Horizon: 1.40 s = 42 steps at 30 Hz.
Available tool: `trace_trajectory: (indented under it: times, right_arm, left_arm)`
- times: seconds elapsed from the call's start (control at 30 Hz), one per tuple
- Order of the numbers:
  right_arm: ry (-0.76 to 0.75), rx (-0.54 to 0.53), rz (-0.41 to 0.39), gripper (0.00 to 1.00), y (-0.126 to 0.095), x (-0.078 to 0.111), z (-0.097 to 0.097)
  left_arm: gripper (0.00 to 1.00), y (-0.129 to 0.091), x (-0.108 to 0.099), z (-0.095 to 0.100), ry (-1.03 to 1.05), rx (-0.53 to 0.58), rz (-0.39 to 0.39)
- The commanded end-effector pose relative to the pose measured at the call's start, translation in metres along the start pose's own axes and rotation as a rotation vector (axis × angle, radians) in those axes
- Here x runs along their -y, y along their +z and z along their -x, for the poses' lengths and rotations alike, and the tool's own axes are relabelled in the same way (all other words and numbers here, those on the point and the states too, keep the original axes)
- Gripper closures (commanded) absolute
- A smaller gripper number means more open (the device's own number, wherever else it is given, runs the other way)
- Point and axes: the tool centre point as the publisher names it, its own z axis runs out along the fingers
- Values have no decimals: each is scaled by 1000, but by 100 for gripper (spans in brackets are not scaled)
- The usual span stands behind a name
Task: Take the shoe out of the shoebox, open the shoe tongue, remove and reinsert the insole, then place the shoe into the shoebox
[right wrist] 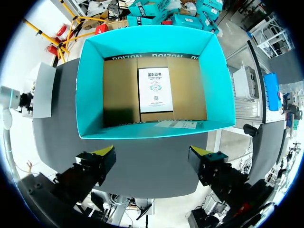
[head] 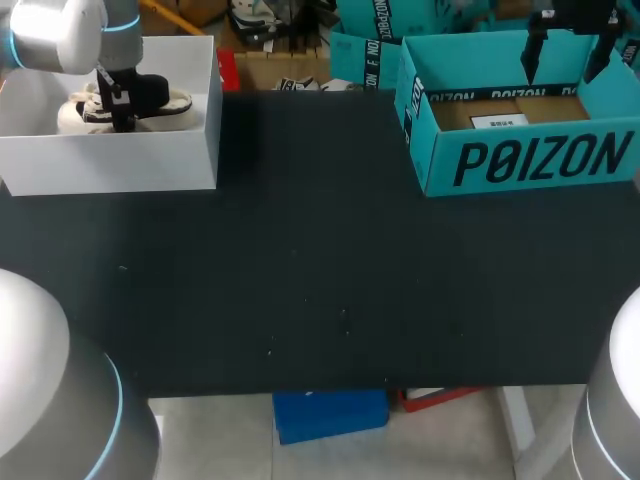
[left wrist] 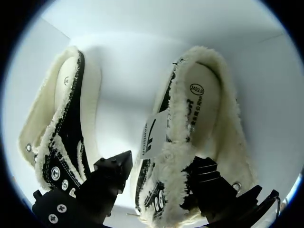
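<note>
Inside white box, left gripper apart, straddling shoe collar; right gripper apart over teal shoebox.

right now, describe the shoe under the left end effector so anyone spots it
Look in the white box at the table's far left, which holds two fleece-lined shoes. The shoe between the left end effector's fingers alone carries a white hang tag.

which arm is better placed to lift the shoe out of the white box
Left. The left gripper is down in the white box, the fleecy side of one shoe between its open fingers. The right gripper hangs open over the teal box across the table.
</note>
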Motion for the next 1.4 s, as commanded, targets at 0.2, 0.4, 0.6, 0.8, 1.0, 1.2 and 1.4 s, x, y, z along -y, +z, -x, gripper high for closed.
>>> trace_trajectory:
  times: [0.2,0.4,0.6,0.8,1.0,1.2,1.4]
  right_arm:
    - [0,0,0,0,0,0,0]
    - [0,0,0,0,0,0,0]
    - [0,0,0,0,0,0,0]
    - [0,0,0,0,0,0,0]
    - [0,0,0,0,0,0,0]
    - [0,0,0,0,0,0,0]
    - [0,0,0,0,0,0,0]
  left_arm:
    - [100,12,6,1,34,-8,24]
    - [100,2,8,-10,120,-67,-21]
    - [100,-19,14,-19,234,-100,-42]
    - [100,-45,15,-13,284,-67,-34]
    - [100,-72,15,-5,322,-44,-14]
    - [100,-112,17,-3,356,-61,14]
    - [100,-150,19,-8,376,-43,24]
